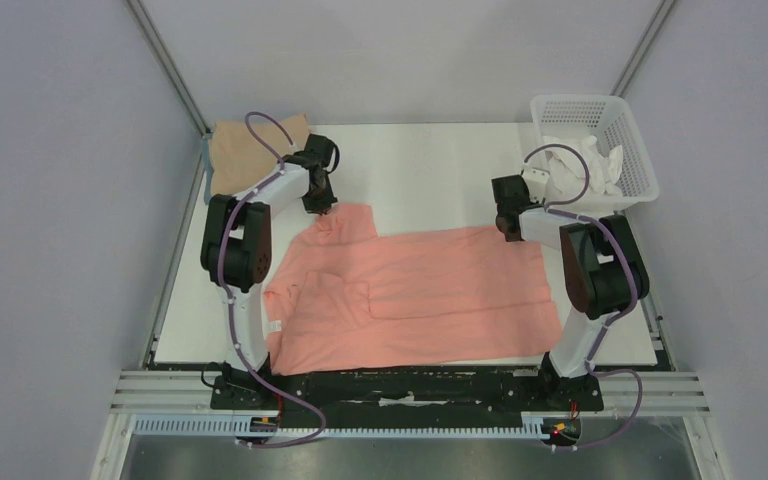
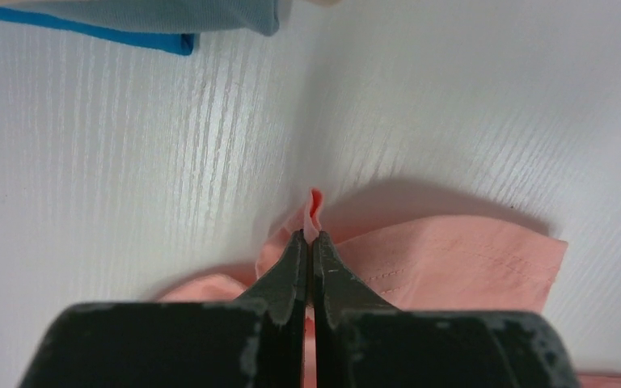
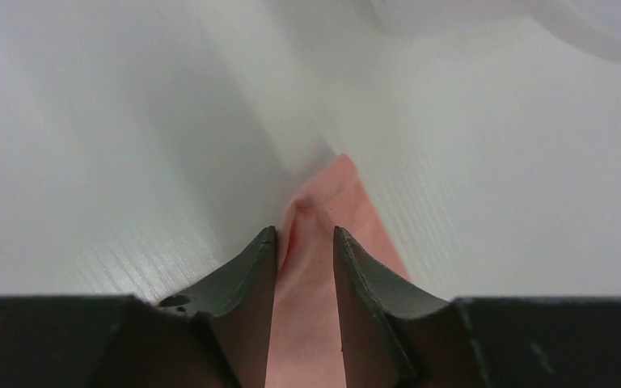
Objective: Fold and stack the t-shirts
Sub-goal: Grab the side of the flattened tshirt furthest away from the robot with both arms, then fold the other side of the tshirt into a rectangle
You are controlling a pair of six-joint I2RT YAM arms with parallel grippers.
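Two tools sit at the far edge of a salmon-pink t-shirt (image 1: pixel 410 300) spread flat over the near half of the white worktop (image 1: pixel 420 165). The left tool (image 1: pixel 321 206) is at the shirt's far left corner, where a sleeve juts out. In the left wrist view its jaws are pressed tight together on a small upright pinch of pink cloth, and the sleeve's stitched hem lies flat just to the right. The right tool (image 1: pixel 506 226) is at the far right corner. In the right wrist view its fingers (image 3: pixel 251 267) stand a little apart with the pink corner running up between them and puckering at their tips. They are not yet pressing the cloth, only straddling it. The shirt's far edge runs nearly straight between the two tools, and its near hem lies just short of the arm bases. Its left side is rumpled, with a fold lying over the body. Beyond the far edge a broad stretch of worktop shows. At the far left corner of that stretch is a folded tan t-shirt (image 1: pixel 245 150), lying on a blue t-shirt (image 2: pixel 170 42) whose edge peeks out. At the far right is a white lattice basket (image 1: pixel 600 105) holding white cloth (image 1: pixel 580 165). The tan pile is near the left tool, and the basket is near the right one.
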